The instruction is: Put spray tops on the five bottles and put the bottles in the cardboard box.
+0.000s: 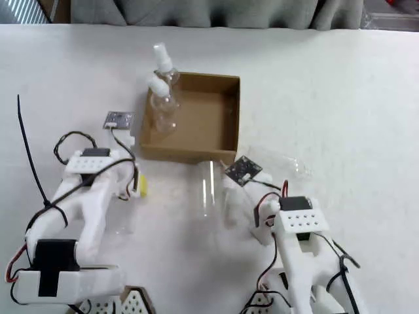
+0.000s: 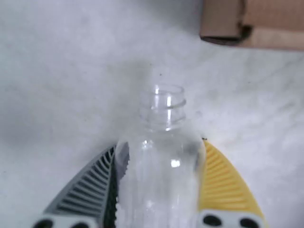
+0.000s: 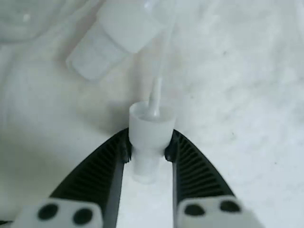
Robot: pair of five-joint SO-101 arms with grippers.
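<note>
The left gripper [image 2: 160,146] is clenching an uncapped clear bottle [image 2: 161,171], its neck pointing toward the cardboard box [image 2: 256,23]; the right gripper [image 3: 148,137] is pinching a spray top [image 3: 150,124] near the box's front wall; two capped bottles [image 1: 162,98] are standing inside the box.

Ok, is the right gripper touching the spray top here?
Touching. The right wrist view shows the right gripper closed on the spray top, both jaws pressed against its sides with no gap.
</note>
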